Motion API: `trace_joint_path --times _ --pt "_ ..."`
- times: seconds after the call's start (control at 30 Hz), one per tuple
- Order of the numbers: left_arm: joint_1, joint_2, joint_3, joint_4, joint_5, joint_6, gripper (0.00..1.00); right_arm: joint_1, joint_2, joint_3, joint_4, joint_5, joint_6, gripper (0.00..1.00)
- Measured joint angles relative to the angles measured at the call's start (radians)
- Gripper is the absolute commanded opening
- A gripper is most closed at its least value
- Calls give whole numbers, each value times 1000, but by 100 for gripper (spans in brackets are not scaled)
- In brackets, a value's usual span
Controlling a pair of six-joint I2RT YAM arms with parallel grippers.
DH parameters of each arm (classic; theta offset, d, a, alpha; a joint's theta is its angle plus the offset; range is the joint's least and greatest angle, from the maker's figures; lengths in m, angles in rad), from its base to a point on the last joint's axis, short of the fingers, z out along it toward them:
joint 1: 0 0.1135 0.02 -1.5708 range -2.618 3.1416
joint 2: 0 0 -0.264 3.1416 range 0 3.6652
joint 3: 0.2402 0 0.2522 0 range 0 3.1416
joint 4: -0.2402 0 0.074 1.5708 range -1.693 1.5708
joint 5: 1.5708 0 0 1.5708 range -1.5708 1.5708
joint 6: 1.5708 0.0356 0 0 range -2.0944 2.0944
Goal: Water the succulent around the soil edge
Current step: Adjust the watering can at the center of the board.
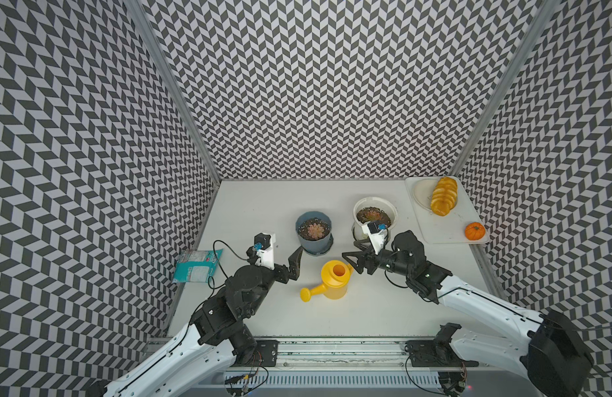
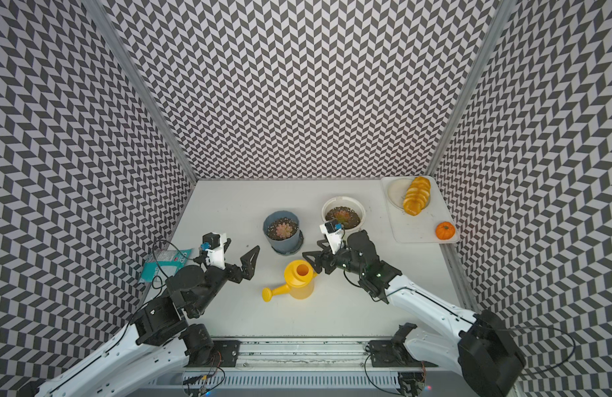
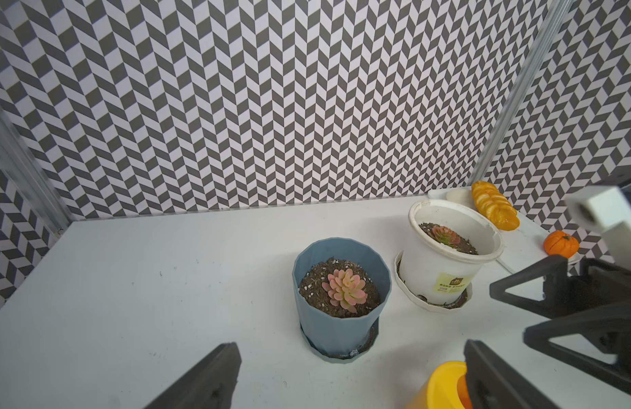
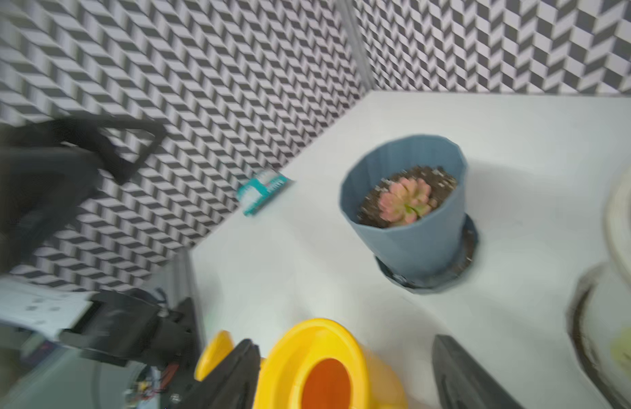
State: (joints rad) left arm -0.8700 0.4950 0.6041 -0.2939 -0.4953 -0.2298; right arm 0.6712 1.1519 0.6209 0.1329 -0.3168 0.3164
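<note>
Watering can (image 1: pixel 334 280) just beside right gripper (image 1: pixel 350 256)

Black-and-white chevron walls (image 1: pixel 332 86), white tabletop (image 1: pixel 366 309), aluminium corner posts (image 1: pixel 174 86)

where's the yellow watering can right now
In both top views the yellow watering can stands upright mid-table, just robot-side of the blue pot, with the right gripper at its handle side.

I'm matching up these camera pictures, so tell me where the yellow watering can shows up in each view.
In a top view: watering can mid-table, nearer the robot than the blue pot.
In a top view: same spot, pot behind it.
Left wrist: only its rim shows, nearer the camera than the pot.
Right wrist: close up, between the fingers of the right hand.
Shared landmark: the blue pot.
</note>
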Motion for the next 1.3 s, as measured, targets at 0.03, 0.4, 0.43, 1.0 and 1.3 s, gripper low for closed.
trace_joint_path --times 0.03,0.4,0.43,1.0,1.3 --pt "0 -3 0 0 -1 0 100 0 23 16 -35 28 18 64" --pt "0 73 65 -95 6 -43 100 0 214 189 -208 194 85 41" --pt "0 94 76 -102 18 -52 100 0 223 197 -216 199 85 40" --pt "0 178 65 -151 91 -103 100 17 325 214 -283 198 39 30" --pt "0 106 60 -151 38 -109 100 45 337 214 -298 193 24 28"
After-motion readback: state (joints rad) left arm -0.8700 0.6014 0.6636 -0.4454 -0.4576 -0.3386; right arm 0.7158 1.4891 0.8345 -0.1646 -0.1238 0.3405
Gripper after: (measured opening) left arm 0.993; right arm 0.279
